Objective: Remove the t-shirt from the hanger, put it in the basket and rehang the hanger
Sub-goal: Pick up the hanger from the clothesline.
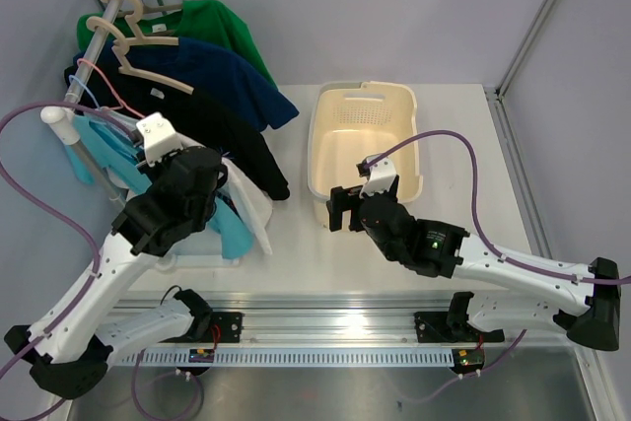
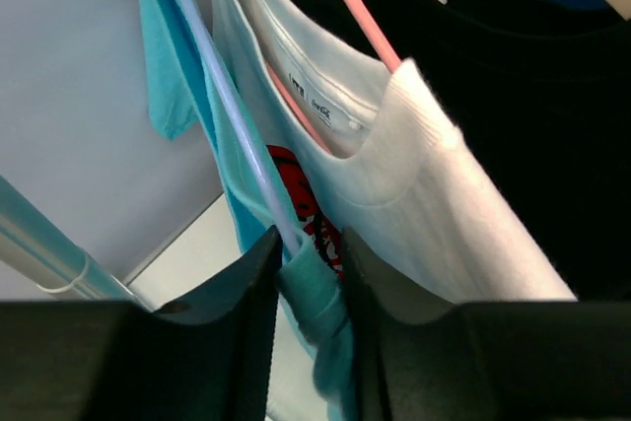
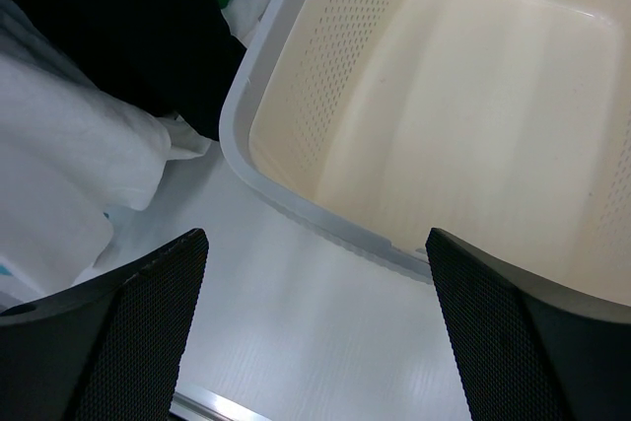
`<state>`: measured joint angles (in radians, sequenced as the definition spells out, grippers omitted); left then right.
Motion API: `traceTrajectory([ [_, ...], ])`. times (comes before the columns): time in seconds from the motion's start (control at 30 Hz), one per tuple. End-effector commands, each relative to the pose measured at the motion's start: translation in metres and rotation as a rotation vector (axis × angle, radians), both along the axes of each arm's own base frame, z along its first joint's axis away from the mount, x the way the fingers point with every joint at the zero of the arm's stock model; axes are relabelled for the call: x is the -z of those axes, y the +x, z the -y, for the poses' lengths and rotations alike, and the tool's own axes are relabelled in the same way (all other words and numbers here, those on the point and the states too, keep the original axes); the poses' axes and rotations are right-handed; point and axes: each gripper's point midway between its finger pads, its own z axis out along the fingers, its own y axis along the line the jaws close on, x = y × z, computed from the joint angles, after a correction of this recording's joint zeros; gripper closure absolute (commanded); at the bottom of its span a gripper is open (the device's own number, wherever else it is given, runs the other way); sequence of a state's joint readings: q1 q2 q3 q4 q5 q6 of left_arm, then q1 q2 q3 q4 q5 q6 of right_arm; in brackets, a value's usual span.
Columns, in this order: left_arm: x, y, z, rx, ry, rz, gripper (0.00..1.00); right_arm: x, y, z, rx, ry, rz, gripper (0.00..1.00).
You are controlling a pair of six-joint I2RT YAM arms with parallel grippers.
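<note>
**A:** Teal t-shirt (image 2: 173, 76): where is it hanging?

**B:** It hangs on the pale blue hanger (image 2: 235, 105), and a fold of it sits right between the fingers of the left tool (image 2: 311, 278). The two dark fingers are pressed in on that fold, so the tool is pinching the teal t-shirt. The hanger's arm slopes down and ends just above the gap.

**A:** What is next to it?

**B:** Just right of the tool hangs a white t-shirt (image 2: 444, 214) on a pink hanger (image 2: 361, 12), with a red print (image 2: 296, 194) showing close beside the teal cloth. Further right of that is a black t-shirt (image 2: 552, 125). All of them hang from the rack (image 1: 99, 27) up and to the left of the tool, with a navy shirt (image 1: 237, 86) and a green shirt (image 1: 222, 22) further along.

**A:** And the other arm?

**B:** The right tool (image 3: 315, 244) is spread wide and holds nothing. It hangs over the desk (image 3: 296, 342), with the cream basket (image 3: 296, 96) just ahead of its fingers.
</note>
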<state>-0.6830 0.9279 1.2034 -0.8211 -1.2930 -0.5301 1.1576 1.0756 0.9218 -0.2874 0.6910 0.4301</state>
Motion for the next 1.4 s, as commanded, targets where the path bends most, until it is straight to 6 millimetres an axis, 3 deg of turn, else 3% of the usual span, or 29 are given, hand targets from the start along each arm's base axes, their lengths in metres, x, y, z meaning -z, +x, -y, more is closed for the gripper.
traceTrajectory([
  [0.0, -0.025, -0.005, -0.007, -0.025, -0.075, 0.100, 0.78, -0.021, -0.001, -0.002, -0.003, 0.057, 0.017, 0.00],
  [0.03, -0.029, -0.008, -0.009, -0.022, -0.078, 0.107, 0.94, -0.020, -0.001, -0.003, -0.006, 0.054, 0.016, 0.00],
  [0.07, -0.034, -0.010, -0.011, -0.020, -0.083, 0.115, 1.00, -0.020, -0.001, -0.004, -0.008, 0.054, 0.015, 0.01],
  [0.3, -0.070, -0.024, -0.023, -0.003, -0.071, 0.142, 1.00, -0.016, 0.001, -0.007, -0.005, 0.030, 0.011, 0.01],
  [0.47, -0.083, -0.030, -0.028, 0.009, -0.069, 0.153, 1.00, -0.014, 0.002, -0.009, -0.007, 0.022, 0.007, 0.01],
  [0.7, -0.083, -0.029, -0.008, 0.198, -0.126, 0.147, 1.00, -0.011, 0.003, -0.010, -0.003, 0.003, 0.005, 0.01],
  [0.87, -0.078, -0.043, -0.005, 0.305, -0.169, 0.162, 1.00, -0.010, 0.003, -0.011, -0.005, -0.004, 0.003, 0.00],
  [1.13, -0.104, -0.066, -0.007, 0.415, -0.257, 0.248, 1.00, -0.008, 0.006, -0.010, 0.007, -0.024, 0.007, 0.01],
  [1.37, -0.117, -0.078, 0.014, 0.577, -0.329, 0.265, 1.00, -0.010, 0.002, -0.021, -0.071, -0.050, 0.014, 0.01],
])
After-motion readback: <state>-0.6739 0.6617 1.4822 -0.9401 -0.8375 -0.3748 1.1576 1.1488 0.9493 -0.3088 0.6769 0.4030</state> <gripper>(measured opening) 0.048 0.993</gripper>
